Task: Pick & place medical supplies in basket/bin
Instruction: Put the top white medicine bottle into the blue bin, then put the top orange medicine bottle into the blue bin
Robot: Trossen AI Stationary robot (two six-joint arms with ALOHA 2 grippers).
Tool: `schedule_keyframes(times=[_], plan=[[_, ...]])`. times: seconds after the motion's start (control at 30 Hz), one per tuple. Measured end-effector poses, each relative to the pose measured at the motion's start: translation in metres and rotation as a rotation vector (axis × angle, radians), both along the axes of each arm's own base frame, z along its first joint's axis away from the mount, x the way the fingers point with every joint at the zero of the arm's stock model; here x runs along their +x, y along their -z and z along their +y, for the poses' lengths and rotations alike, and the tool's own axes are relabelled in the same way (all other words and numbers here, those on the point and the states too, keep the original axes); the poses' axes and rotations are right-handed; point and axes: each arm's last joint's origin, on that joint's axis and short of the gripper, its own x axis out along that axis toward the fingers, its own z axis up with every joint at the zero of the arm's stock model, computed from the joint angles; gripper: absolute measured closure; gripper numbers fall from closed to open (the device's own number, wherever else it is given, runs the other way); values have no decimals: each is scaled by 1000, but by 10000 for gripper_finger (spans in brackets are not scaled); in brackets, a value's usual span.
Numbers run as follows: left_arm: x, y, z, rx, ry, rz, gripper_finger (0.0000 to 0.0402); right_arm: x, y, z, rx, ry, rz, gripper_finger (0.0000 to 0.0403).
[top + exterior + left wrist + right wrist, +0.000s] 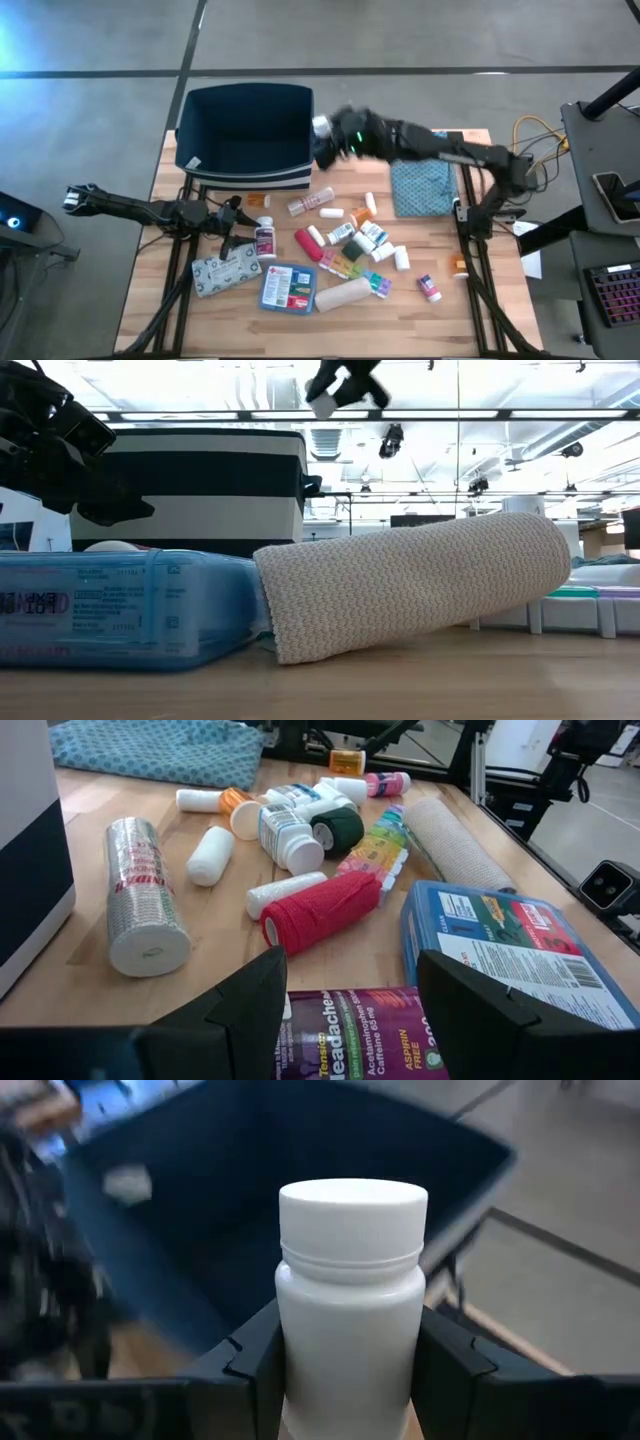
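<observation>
The right gripper point(322, 128) hangs in the air at the right edge of the navy bin point(245, 130), its fingers point(245, 1370) clamped on a white pill bottle point(350, 1300) that stands upright between them, cap up. The bin sits at the far left of the counter point(440, 320), open side up.

The left gripper point(243, 230) rests low over the near left of the counter, fingers point(240, 1010) partly apart with nothing between them, above a purple-labelled bottle point(350, 1035).

The other supplies lie scattered in front of the bin: a red bandage roll point(320, 910), a rainbow pill organizer point(375, 850), a blue flat box point(287, 287), a beige bandage roll point(410, 585) and a grey packet point(225, 273). A teal cloth pouch point(420, 187) lies to the right.
</observation>
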Motion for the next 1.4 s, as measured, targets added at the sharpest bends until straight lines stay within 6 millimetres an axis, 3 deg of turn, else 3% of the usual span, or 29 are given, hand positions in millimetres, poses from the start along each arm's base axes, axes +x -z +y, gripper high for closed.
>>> schedule_keyframes(times=[0.13, 0.3, 0.37, 0.47, 0.57, 0.67, 0.77, 0.9, 1.13, 1.27, 1.4], plan=[[0, 0, 0, -12, -4, 0, 197, 26, -1, -37, 54, -69, 6, 256], [0, 0, 0, -238, -79, 16, 197, 61, 0, -52, 39, -197, 41, 246], [1, -2, 0, -359, -117, 7, 197, 72, 13, -58, 19, -224, 80, 229], [1, -5, 0, -605, -188, 4, 197, 74, 31, -63, 39, -265, 103, 195], [1, -5, 0, -829, -256, 22, 197, 69, 32, -60, 61, -274, 140, 155], [2, -5, 1, -905, -309, 23, 197, 68, 29, -58, 59, -284, 137, 117], [2, -5, 1, -907, -331, 7, 197, 67, 20, -58, 40, -273, 110, 85], [3, -11, 4, -926, -390, -61, 197, 60, -8, -53, -43, -277, 58, 62], [6, -45, 3, -746, -324, -135, 197, 48, -36, -21, -367, -266, 186, 53], [5, -58, 0, -472, -215, 69, 197, 47, -37, -2, -525, -291, 335, 53], [6, -63, -1, -250, -169, 331, 197, 48, -31, 8, -546, -298, 425, 53]])
